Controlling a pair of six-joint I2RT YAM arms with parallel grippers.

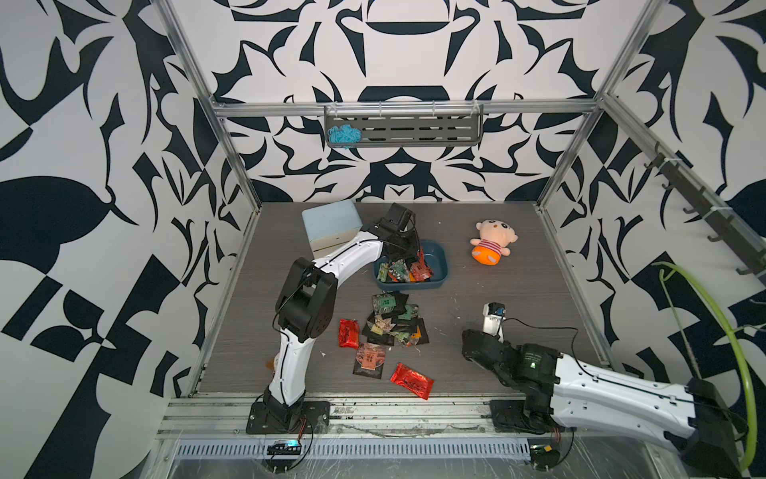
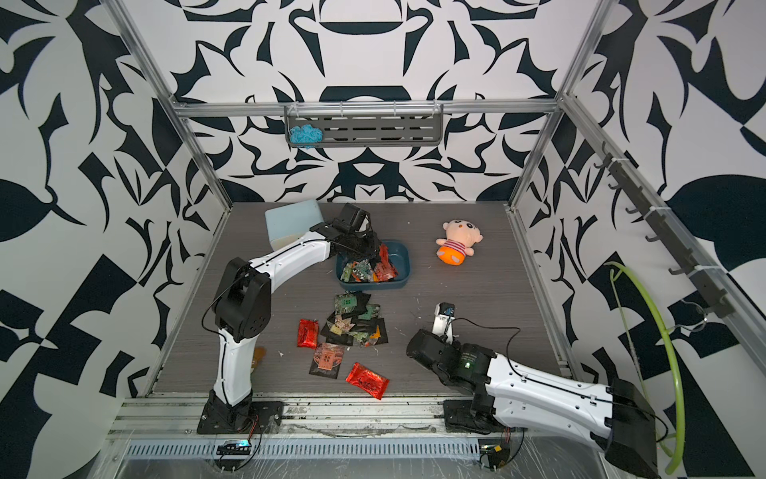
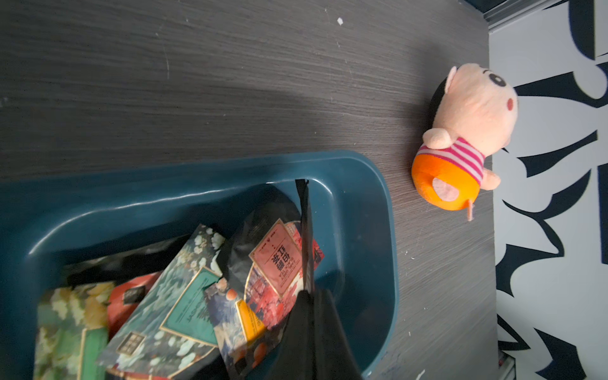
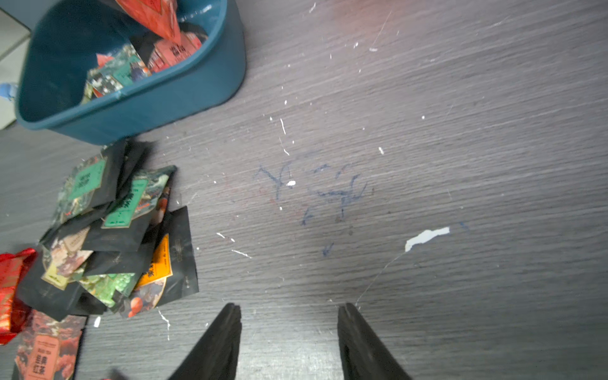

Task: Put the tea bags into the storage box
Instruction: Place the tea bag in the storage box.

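Left wrist view: the left fingers [image 3: 324, 332] are clamped on one tea bag [image 3: 306, 230], held edge-on over the teal storage box [image 3: 355, 223], which holds several more. The right fingers [image 4: 223, 335] stand apart above bare tabletop [image 4: 427, 131], beside a pile of loose tea bags [image 4: 115, 237].

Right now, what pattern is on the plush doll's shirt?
Pink and white stripes on the plush doll's shirt, clearest in the left wrist view.
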